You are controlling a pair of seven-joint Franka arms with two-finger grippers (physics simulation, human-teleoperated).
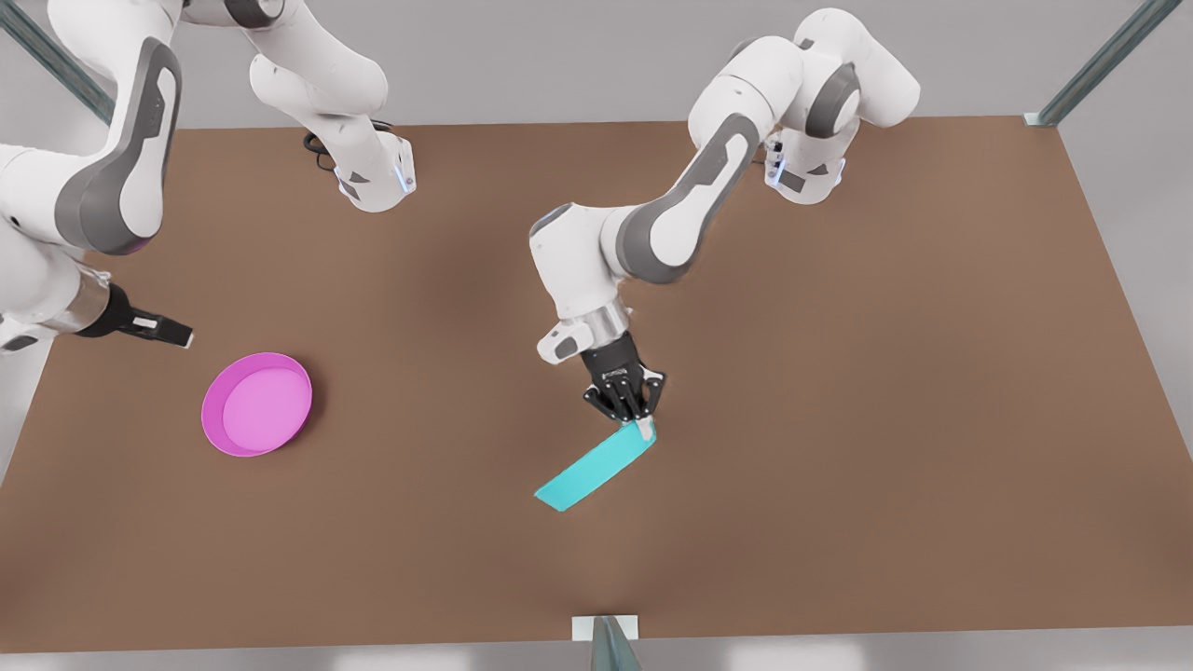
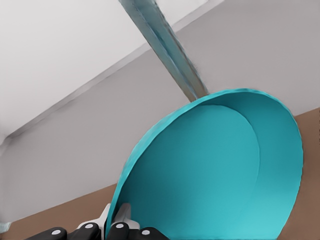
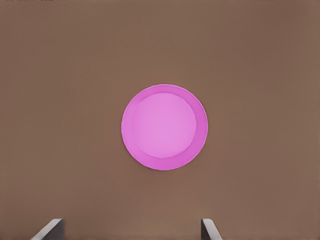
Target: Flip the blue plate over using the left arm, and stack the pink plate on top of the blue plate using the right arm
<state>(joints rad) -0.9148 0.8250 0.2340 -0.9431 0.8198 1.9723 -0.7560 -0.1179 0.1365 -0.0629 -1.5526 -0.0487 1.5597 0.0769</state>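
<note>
Right now the left gripper (image 1: 643, 421) is clamped on the rim of the blue plate (image 1: 596, 466), a little to the right of the middle of the brown table (image 1: 839, 419) in the front view. The plate is tipped up on edge, so from the front it reads as a thin slanted turquoise strip running down and toward the front view's left from the fingers. Whether its lower end touches the table I cannot tell. In the left wrist view the blue plate (image 2: 210, 175) shows its hollow inner face toward the camera, and the black gripper (image 2: 116, 222) pinches the rim, with a pale fingertip (image 2: 123, 212) pressed against the outside of it. A metal frame post (image 2: 165, 45) rises behind the plate against the grey wall.

Over at the front view's left the pink plate (image 1: 257, 403) lies flat on the table with its open side up, well apart from the blue one. The right gripper (image 1: 172, 330) hangs above the table just up and left of it in that view, not touching it. In the right wrist view the pink plate (image 3: 164, 127) sits centred below the camera, and two grey fingertips (image 3: 50, 231) stand wide apart at the edge of the picture with nothing between them, so that hand is open and empty.
</note>
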